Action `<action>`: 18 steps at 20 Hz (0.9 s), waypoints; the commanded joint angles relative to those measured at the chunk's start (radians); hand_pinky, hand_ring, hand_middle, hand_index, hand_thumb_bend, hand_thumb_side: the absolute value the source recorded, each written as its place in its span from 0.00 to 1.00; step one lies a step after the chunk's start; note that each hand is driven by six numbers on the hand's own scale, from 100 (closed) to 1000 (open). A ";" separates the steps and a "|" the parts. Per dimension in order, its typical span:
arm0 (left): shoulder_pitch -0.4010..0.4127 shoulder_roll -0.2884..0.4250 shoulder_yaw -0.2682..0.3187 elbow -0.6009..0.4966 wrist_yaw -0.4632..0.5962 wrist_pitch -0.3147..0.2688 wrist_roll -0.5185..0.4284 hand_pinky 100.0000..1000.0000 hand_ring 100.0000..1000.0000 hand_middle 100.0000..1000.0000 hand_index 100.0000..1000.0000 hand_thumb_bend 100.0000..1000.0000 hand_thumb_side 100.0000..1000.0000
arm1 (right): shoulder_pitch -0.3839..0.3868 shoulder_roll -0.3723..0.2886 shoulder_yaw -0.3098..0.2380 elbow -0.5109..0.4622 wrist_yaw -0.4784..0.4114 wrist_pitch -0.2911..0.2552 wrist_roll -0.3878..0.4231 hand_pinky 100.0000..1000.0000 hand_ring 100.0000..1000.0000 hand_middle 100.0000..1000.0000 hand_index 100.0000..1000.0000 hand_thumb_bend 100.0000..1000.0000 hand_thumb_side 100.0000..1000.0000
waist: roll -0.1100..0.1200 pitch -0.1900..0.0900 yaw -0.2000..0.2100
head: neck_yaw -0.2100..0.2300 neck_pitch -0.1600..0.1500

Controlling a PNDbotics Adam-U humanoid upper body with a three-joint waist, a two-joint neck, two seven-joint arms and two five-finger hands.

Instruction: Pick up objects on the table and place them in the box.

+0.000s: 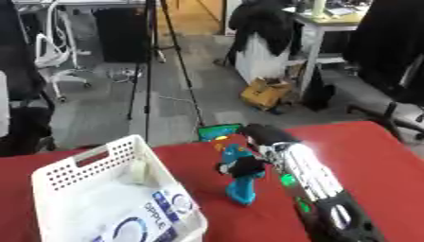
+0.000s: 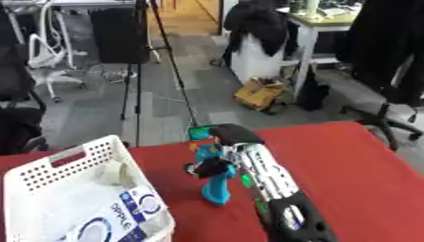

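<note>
The right hand (image 1: 248,160) reaches in from the lower right over the red table (image 1: 373,156), its fingers (image 1: 230,166) open around the upper part of a blue toy-like object (image 1: 240,186). The object stands upright, its lower end touching the cloth, just right of the white basket (image 1: 79,170), which holds a white-and-blue package (image 1: 157,212). A green item (image 1: 217,130) lies just beyond the hand.
</note>
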 commanded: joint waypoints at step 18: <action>-0.009 0.009 0.002 -0.015 -0.005 0.003 0.008 0.77 0.76 0.78 0.83 0.00 1.00 | -0.018 -0.027 -0.011 -0.096 -0.019 0.018 0.031 0.92 0.96 0.93 1.00 0.49 0.74 | 0.001 -0.008 -0.002 | -0.042 -0.062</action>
